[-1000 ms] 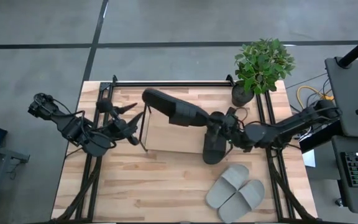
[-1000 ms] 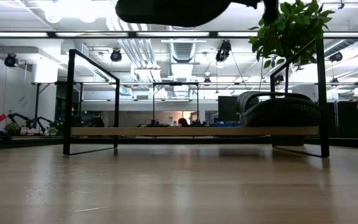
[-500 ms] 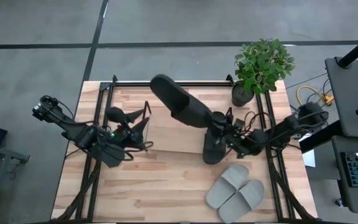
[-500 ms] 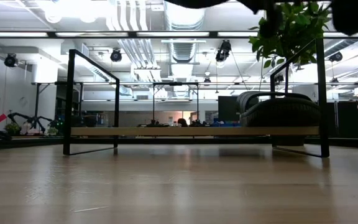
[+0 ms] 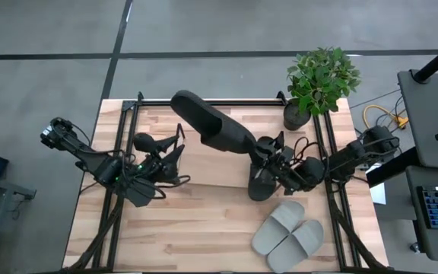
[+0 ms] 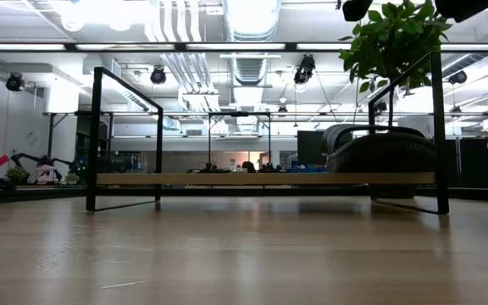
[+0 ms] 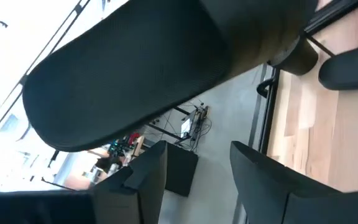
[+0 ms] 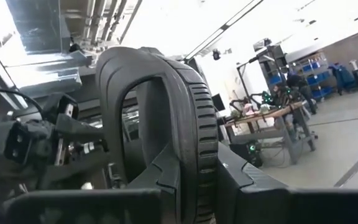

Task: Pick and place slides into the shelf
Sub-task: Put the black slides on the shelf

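My right gripper (image 5: 268, 154) is shut on a black slide (image 5: 213, 125), held high over the shelf (image 5: 204, 169), a light wood board with thin black wire end frames. The slide fills the upper part of the left wrist view (image 7: 142, 81). A second black slide (image 5: 261, 181) rests on the shelf's right end, also seen in the low view (image 6: 382, 152). Two grey slides (image 5: 287, 228) lie side by side on the table at the near right. My left gripper (image 5: 178, 146) stands open at the shelf's left end frame with nothing between its fingers (image 7: 146, 180). My right gripper pinches the black slide's sole at the end nearest to it (image 8: 197, 168) between its two fingers, one on the strap side and one on the underside. The fingers run along the slide. It is lifted clear, its free end (image 5: 181, 103) slanting up toward the far left.
A potted plant (image 5: 318, 80) stands at the table's far right corner, beside the larger black rail frame (image 5: 204, 100). Bare wood tabletop (image 5: 196, 228) lies in front of the shelf.
My right gripper has tipped upward, raising the black slide until it left the top of the low view; its free end swung toward the far left. My left gripper has moved toward the shelf's left end and rolled a little, staying open.
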Available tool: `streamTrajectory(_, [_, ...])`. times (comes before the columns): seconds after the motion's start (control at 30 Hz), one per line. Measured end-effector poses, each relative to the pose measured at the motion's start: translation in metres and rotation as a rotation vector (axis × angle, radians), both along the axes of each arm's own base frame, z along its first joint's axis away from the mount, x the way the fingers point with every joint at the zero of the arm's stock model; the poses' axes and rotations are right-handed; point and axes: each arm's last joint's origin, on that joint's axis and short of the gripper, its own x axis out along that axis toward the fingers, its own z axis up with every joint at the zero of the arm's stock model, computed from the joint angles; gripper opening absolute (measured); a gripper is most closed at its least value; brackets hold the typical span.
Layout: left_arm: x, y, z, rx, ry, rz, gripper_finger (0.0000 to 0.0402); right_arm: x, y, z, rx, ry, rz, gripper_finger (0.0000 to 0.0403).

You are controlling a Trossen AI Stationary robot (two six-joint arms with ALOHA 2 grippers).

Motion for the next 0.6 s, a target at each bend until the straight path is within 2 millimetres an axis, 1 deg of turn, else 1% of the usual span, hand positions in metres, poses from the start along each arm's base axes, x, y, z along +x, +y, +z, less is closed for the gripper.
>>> streamTrajectory(0.07, [0.0, 0.0, 0.001, -0.007, -0.01, -0.001, 0.0161, 0.0, 0.0, 0.0, -0.008, 0.009, -0.01, 0.004])
streamTrajectory(0.13, [0.001, -0.001, 0.002, -0.023, -0.022, -0.013, 0.0161, 0.0, -0.001, 0.0, -0.01, 0.036, -0.057, 0.004])
streamTrajectory(0.23, [0.003, -0.003, 0.002, -0.067, -0.029, -0.073, 0.0161, 0.0, -0.002, 0.001, -0.006, 0.061, -0.128, 0.004])
streamTrajectory(0.33, [0.008, -0.006, 0.002, -0.096, -0.038, -0.115, 0.0161, 0.003, -0.003, 0.002, -0.01, 0.057, -0.148, 0.004])
streamTrajectory(0.47, [0.019, -0.011, 0.004, -0.085, -0.063, -0.12, 0.0161, 0.009, -0.002, 0.005, -0.038, 0.079, -0.174, 0.004])
streamTrajectory(0.6, [0.036, -0.021, 0.002, -0.035, -0.058, -0.133, 0.0161, 0.014, -0.001, 0.009, -0.061, 0.095, -0.194, 0.004])
